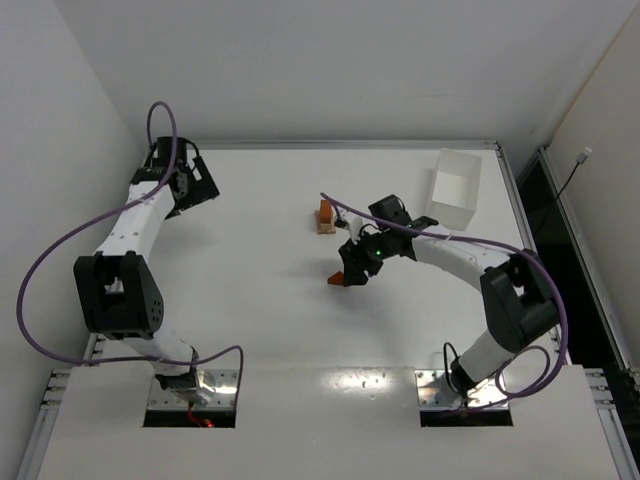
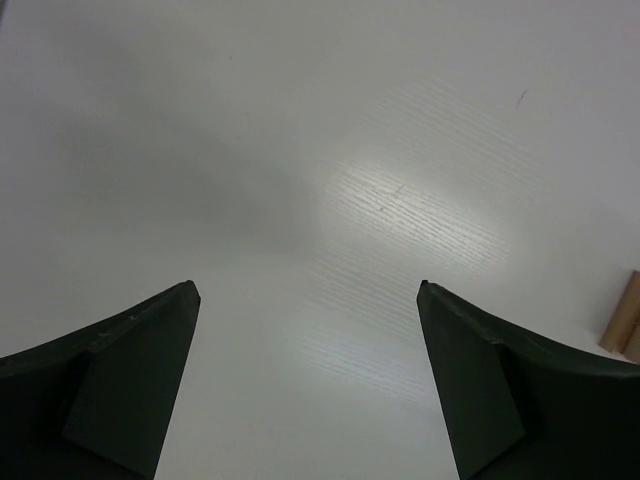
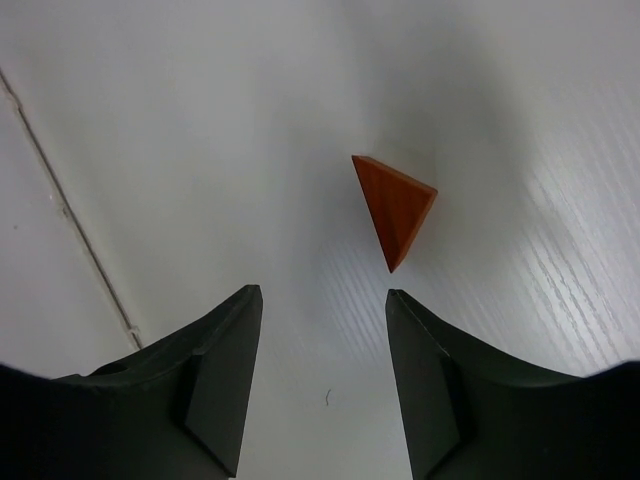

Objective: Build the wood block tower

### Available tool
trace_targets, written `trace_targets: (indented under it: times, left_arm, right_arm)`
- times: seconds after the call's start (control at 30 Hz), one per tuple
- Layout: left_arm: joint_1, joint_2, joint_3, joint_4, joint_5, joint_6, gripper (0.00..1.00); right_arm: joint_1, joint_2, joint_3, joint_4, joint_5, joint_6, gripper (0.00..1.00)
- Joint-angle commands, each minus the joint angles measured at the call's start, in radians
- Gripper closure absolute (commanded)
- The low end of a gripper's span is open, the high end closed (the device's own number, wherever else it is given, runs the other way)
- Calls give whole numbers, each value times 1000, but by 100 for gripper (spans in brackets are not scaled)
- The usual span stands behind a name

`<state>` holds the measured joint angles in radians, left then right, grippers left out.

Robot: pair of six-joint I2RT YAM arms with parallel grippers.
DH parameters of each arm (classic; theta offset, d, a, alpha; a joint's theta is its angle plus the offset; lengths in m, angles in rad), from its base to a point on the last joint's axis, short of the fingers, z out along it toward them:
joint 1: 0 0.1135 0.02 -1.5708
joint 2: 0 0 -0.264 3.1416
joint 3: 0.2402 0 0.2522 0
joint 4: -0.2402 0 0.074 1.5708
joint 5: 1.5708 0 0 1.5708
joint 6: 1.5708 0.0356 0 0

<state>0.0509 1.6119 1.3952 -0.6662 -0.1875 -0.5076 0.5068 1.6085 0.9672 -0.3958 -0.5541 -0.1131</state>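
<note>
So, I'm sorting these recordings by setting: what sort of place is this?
Likely a robotics lab cell: white table walled by plain panels, two arms bolted at its edge, small wooden blocks.

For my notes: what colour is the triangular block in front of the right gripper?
Reddish-orange, with no pattern. The wedge shows best in the right wrist view.

Bright overhead light, soft glare, faint shadows on white table (image 2: 400,200)
</note>
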Motion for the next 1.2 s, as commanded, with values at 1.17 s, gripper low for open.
trace_targets:
  times: [1.17]
  left_arm:
    - [56,163,107,-30,215,26,11]
  right_arm:
    - [110,163,91,35,160,-126,58]
